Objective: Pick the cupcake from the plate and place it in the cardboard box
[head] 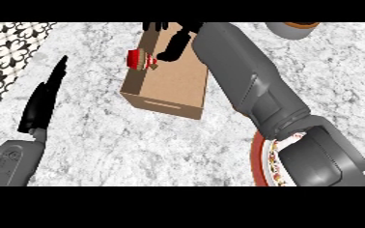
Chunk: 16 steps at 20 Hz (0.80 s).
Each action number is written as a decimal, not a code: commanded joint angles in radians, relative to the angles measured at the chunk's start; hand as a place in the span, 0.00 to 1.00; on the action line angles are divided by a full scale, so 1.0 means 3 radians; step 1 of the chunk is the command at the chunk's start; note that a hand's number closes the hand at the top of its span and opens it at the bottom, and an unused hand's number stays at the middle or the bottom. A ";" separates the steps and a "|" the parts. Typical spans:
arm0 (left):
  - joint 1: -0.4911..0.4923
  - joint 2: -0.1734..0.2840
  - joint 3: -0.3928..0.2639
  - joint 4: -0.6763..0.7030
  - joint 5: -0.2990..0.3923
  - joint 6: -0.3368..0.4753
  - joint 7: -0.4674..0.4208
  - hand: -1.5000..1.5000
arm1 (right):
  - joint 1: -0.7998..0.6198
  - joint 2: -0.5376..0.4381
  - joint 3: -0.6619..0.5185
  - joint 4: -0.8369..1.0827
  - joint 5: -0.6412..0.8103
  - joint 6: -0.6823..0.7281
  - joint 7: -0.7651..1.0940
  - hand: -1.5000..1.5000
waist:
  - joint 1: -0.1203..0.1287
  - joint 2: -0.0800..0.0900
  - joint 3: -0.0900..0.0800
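The cupcake (141,60), with a red wrapper, is held on its side above the cardboard box (175,84), near the box's left wall. My right hand (173,38) hovers over the far end of the box, just right of the cupcake, with its fingers closed on the cupcake. The right forearm crosses the view from the lower right. Under that forearm, only part of the red-rimmed plate (262,164) shows at the lower right. My left hand (43,101) rests open at the left edge, fingers straight and pointing up.
A round brown-topped container (294,28) stands at the top right, cut by the view's edge. A black-and-white patterned surface (18,48) borders the marble counter at the upper left.
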 commanded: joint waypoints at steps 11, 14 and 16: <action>-0.0076 -0.0115 -0.0041 0.0111 -0.0077 0.0059 -0.0012 0.50 | 0.0175 0.0004 -0.0405 -0.0209 -0.0536 -0.0175 -0.0287 0.00 | 0.0018 0.0020 0.0008; -0.0121 -0.0129 -0.0051 0.0048 -0.0109 0.0094 0.0103 0.50 | 0.0170 0.0004 -0.0611 -0.0213 -0.0776 -0.0150 -0.0292 0.00 | -0.0036 -0.0009 0.0012; -0.0140 -0.0156 -0.0031 0.0098 -0.0116 0.0134 0.0113 0.50 | 0.0112 0.0004 -0.0702 -0.0210 -0.0854 -0.0104 -0.0275 0.00 | -0.0109 -0.0001 0.0011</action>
